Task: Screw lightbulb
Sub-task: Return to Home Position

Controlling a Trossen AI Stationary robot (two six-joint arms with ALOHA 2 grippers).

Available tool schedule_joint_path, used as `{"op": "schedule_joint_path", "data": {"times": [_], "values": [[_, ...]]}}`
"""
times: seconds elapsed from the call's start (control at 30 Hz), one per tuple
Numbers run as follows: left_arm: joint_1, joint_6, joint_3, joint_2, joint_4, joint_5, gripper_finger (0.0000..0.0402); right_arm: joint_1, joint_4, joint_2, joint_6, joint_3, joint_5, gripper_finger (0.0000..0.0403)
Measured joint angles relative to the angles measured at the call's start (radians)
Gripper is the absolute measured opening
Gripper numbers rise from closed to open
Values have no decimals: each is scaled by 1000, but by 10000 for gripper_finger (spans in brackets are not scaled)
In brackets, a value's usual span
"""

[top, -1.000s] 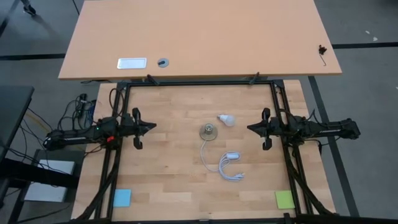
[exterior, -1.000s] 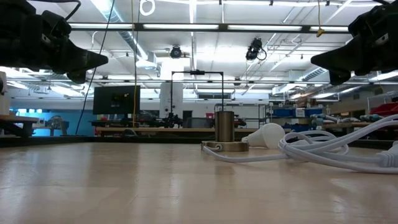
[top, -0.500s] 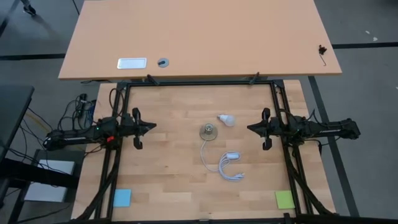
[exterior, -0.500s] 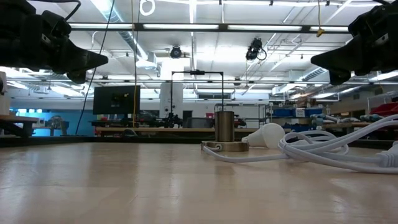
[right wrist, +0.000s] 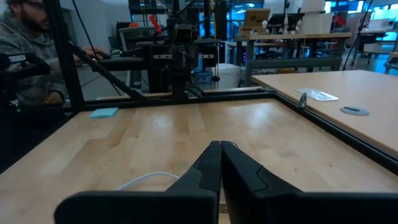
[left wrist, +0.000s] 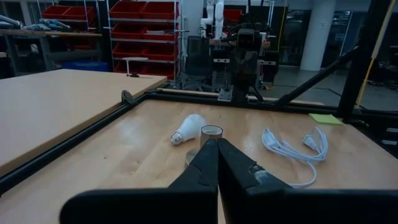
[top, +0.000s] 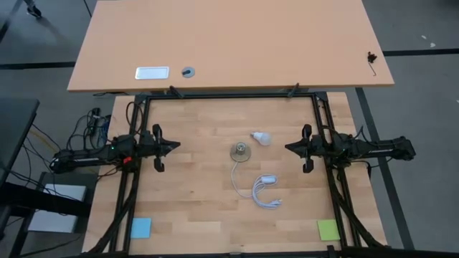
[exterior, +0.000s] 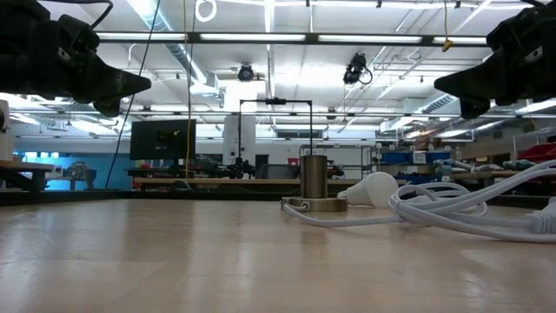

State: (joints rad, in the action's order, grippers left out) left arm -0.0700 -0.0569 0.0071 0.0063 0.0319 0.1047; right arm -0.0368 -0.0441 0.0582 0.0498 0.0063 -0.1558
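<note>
1. Wooden table (top: 201, 215) set in a black frame, with a workshop beyond it.
2. White lightbulb (top: 262, 137) lies on its side near frame centre in the high view, just up and right of the silvery socket (top: 240, 151) (not seated in it).
3. Coiled white cord (top: 264, 193) lies below the socket.
4. At mid-left, left gripper (top: 174, 145): fingers pressed together, holding nothing.
5. At mid-right, right gripper (top: 289, 147): likewise clenched and empty, well apart from the lightbulb.

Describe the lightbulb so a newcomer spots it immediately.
On the light wooden table, look midway between the left gripper and right gripper. Beside the round metal socket lies the small white pear-shaped lightbulb, on its side; unlike the coiled white cord nearby, it is a smooth solid blob.
</note>
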Motion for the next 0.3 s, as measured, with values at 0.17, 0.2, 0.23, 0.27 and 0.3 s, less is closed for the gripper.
{"op": "schedule_joint_path", "data": {"times": [0.17, 0.2, 0.23, 0.27, 0.3], "values": [[0, 0, 0, 0, 0, 0, 1, 0, 0, 0, 0, 0, 0, 17], [0, 0, 0, 0, 0, 0, 1, 0, 0, 0, 0, 0, 0, 16], [0, 0, 0, 0, 0, 0, 1, 0, 0, 0, 0, 0, 0, 16], [0, 0, 0, 0, 0, 0, 1, 0, 0, 0, 0, 0, 0, 16], [0, 0, 0, 0, 0, 0, 1, 0, 0, 0, 0, 0, 0, 17]]}}
